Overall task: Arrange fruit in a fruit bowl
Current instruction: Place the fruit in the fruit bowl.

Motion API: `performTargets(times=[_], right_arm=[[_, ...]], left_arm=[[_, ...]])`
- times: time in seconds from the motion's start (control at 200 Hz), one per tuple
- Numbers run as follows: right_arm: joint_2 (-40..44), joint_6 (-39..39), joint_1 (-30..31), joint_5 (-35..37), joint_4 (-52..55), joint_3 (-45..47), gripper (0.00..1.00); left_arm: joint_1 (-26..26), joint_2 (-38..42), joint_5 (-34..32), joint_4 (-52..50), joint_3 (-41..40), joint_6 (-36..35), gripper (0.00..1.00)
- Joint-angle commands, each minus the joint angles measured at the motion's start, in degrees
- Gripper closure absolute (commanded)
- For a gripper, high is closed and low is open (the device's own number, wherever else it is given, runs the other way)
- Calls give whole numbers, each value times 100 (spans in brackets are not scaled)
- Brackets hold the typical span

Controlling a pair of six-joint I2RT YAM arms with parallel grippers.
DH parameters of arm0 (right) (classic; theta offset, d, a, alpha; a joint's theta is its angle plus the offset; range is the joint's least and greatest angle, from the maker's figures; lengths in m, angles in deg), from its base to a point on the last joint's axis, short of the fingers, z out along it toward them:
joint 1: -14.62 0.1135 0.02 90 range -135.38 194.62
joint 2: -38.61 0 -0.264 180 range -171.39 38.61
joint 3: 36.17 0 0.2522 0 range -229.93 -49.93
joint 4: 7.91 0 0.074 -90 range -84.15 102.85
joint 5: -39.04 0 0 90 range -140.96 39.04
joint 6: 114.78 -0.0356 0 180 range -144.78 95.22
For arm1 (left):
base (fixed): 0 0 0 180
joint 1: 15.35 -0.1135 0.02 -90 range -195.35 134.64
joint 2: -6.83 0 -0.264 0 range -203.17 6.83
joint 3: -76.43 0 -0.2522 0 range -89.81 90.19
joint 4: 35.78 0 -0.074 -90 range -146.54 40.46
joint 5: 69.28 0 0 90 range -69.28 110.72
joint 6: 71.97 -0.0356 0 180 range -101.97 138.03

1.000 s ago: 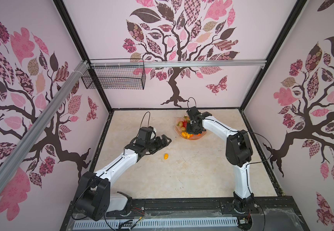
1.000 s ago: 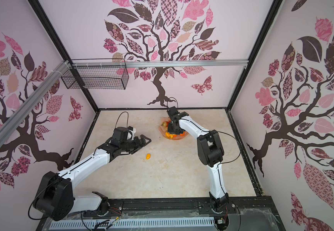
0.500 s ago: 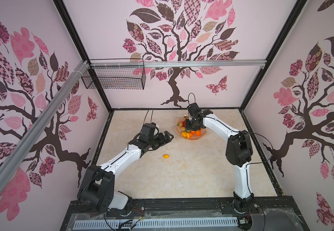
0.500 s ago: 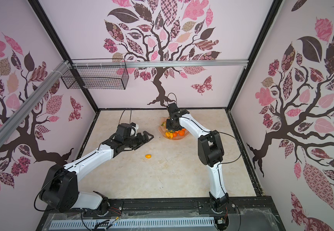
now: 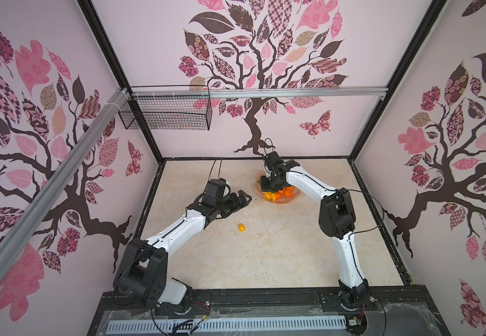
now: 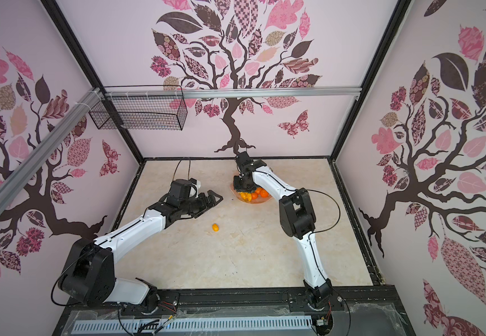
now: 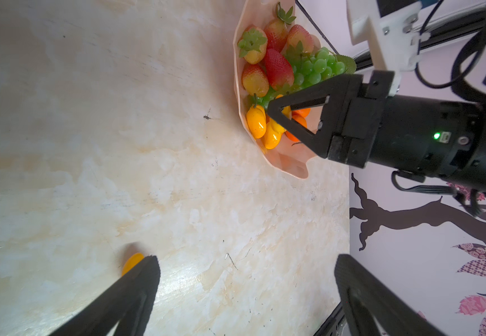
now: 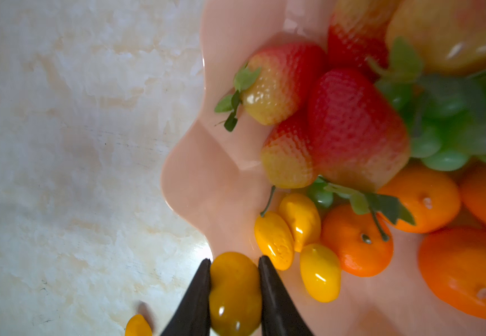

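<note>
The peach-pink fruit bowl (image 5: 294,200) (image 6: 265,200) stands at the back of the table and holds strawberries (image 8: 352,131), green grapes (image 7: 317,67), tangerines (image 8: 358,238) and several yellow tomatoes (image 8: 273,240). My right gripper (image 8: 233,261) (image 5: 268,189) hangs over the bowl's rim (image 8: 206,174), shut on a yellow-orange tomato (image 8: 234,291). A loose tomato (image 5: 241,227) (image 6: 215,227) (image 7: 131,261) lies on the table in front of the bowl. My left gripper (image 7: 244,263) (image 5: 246,199) is open and empty, above the table to the left of the bowl and a little beyond the loose tomato.
A black wire basket (image 5: 166,116) hangs on the back left wall, high above the table. Patterned walls close the table on three sides. A black rail (image 5: 265,299) runs along the front edge, where both arm bases stand.
My right gripper has shifted slightly left over the bowl's rim, still holding the tomato. My left gripper has edged a little toward the bowl. The loose tomato has not moved.
</note>
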Motion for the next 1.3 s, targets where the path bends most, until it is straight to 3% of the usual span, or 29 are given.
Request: performTargets(times=[0.0, 0.54, 0.98, 1.055, 1.17, 1.295], right_arm=[[-271, 81, 14, -58, 210, -324, 71], [-670, 87, 21, -37, 373, -631, 68], [-526, 86, 21, 52, 395, -644, 59], [-369, 74, 17, 115, 387, -622, 56], [70, 50, 46, 287, 203, -374, 43], [669, 21, 124, 430, -178, 159, 39]], left_arm=[[-36, 101, -54, 116, 80, -5, 2], [-53, 171, -57, 111, 7, -11, 2], [-60, 238, -54, 84, 20, -79, 2], [-53, 320, -93, -58, 51, -166, 2], [-54, 577, -265, -323, 32, -337, 2], [-54, 927, -431, -614, -108, -519, 2]])
